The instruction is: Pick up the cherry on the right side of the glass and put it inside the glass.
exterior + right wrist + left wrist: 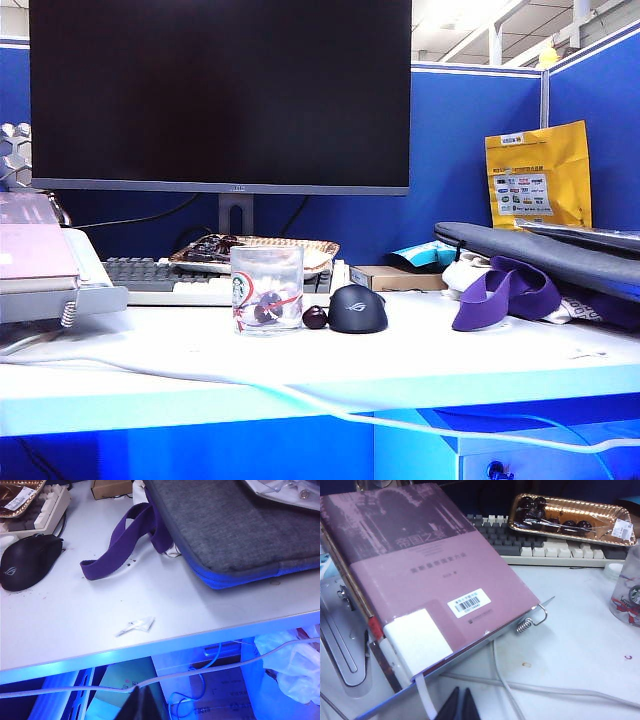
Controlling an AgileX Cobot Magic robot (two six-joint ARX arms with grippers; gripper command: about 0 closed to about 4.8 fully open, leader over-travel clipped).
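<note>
On the surface [480, 360], well away from either arm's fingers, the cherry [315, 317] sits just beside the glass [267, 289], between it and the mouse [357, 308], close to both.

By the look of it the cherry is light, round and glossy, so it will likely roll or squirt out of a hard pinch, and its skin would bruise. The best hold is probably across its widest part, with the fingers coming down from above, since glass and mouse crowd it at the sides. The glass looks rigid and easy to tip if knocked.

The left gripper [461, 705] shows only as two dark fingertips pressed together, clenched on nothing, with the book [420, 580] ahead of them and the glass cut off at the far edge of that view. The right gripper [141, 704] is likewise clenched and empty, hanging off the surface's front edge, the mouse well ahead of its fingers.

No wrist view shows the cherry. In the exterior view neither arm appears, any stem is too small to make out, and dark shapes inside the glass are unclear.
</note>
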